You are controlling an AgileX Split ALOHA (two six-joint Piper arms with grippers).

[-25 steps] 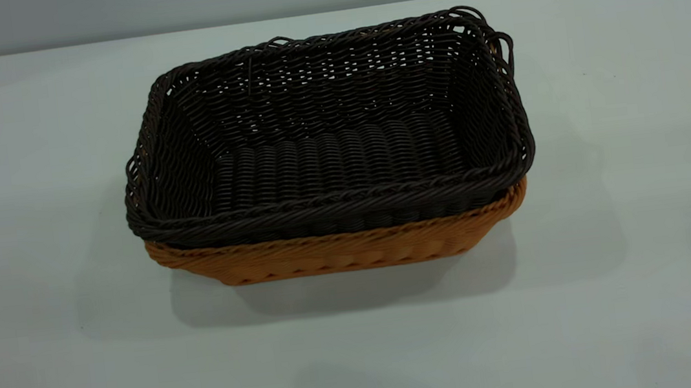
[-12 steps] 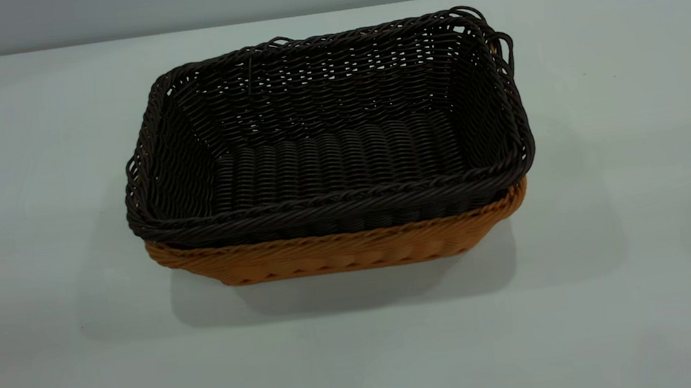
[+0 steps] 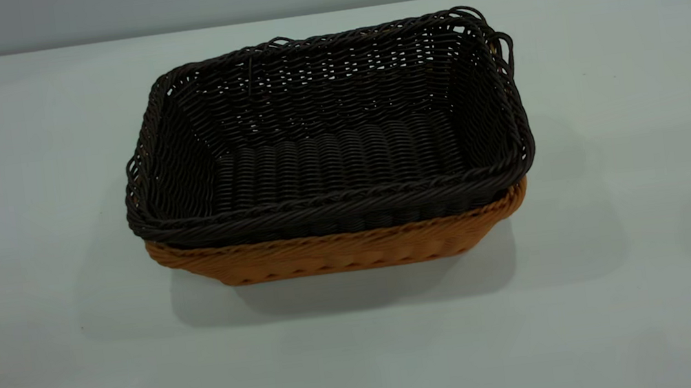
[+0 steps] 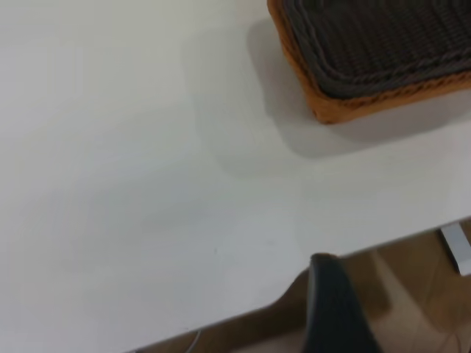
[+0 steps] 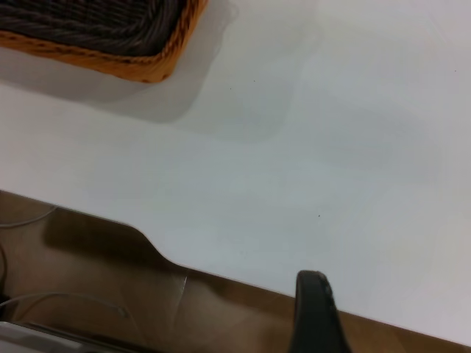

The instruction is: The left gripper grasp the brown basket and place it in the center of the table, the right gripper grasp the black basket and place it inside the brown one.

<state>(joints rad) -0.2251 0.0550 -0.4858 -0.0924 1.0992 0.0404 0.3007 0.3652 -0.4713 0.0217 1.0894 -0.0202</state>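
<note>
Neither gripper appears in the exterior view, where the black basket sits nested inside the brown basket at the middle of the table, its rim riding above the brown one's. From the left wrist, one dark finger of the left gripper shows past the table edge, well apart from the baskets; whether that gripper is spread or closed I cannot tell. From the right wrist, likewise, one finger shows, state unclear.
</note>
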